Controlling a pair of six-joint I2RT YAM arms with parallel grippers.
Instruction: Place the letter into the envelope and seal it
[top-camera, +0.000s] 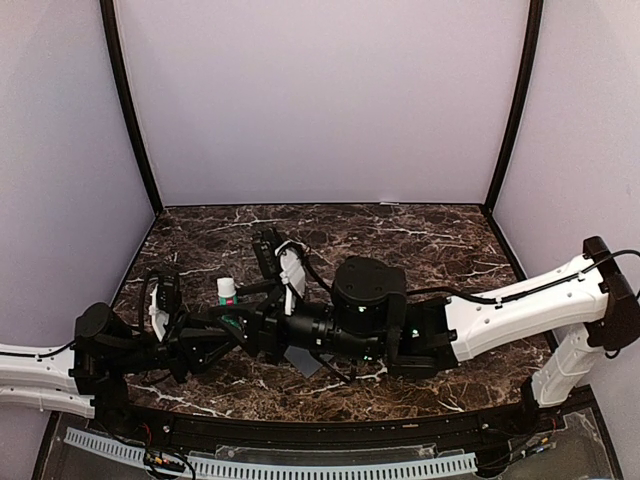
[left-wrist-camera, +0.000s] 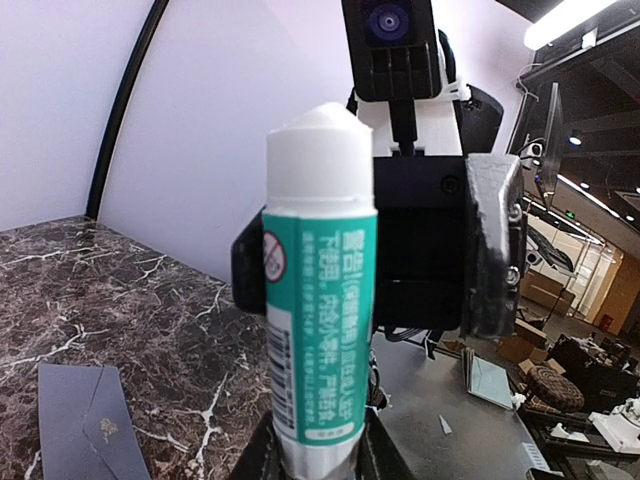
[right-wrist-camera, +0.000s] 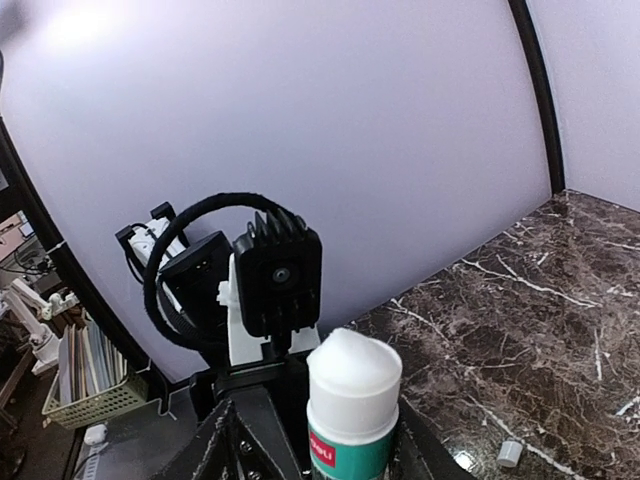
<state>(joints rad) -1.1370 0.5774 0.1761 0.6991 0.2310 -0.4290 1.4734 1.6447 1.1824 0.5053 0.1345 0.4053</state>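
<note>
A white-and-green glue stick (left-wrist-camera: 318, 300) stands upright, with my left gripper (left-wrist-camera: 318, 458) shut on its lower end. My right gripper (right-wrist-camera: 335, 455) faces it from the other side. Its fingers (right-wrist-camera: 245, 440) are spread on either side of the stick's (right-wrist-camera: 352, 400) white domed top, and it is open. In the top view both grippers meet at the stick (top-camera: 228, 290), left of the table's middle. The grey-blue envelope (left-wrist-camera: 85, 420) lies flat on the marble. A corner of the envelope (top-camera: 303, 360) shows under the right arm. The letter is hidden.
A small white cap-like piece (right-wrist-camera: 510, 452) lies on the marble table (top-camera: 420, 240). Lilac walls close the back and both sides. The right arm (top-camera: 520, 310) stretches across the front of the table.
</note>
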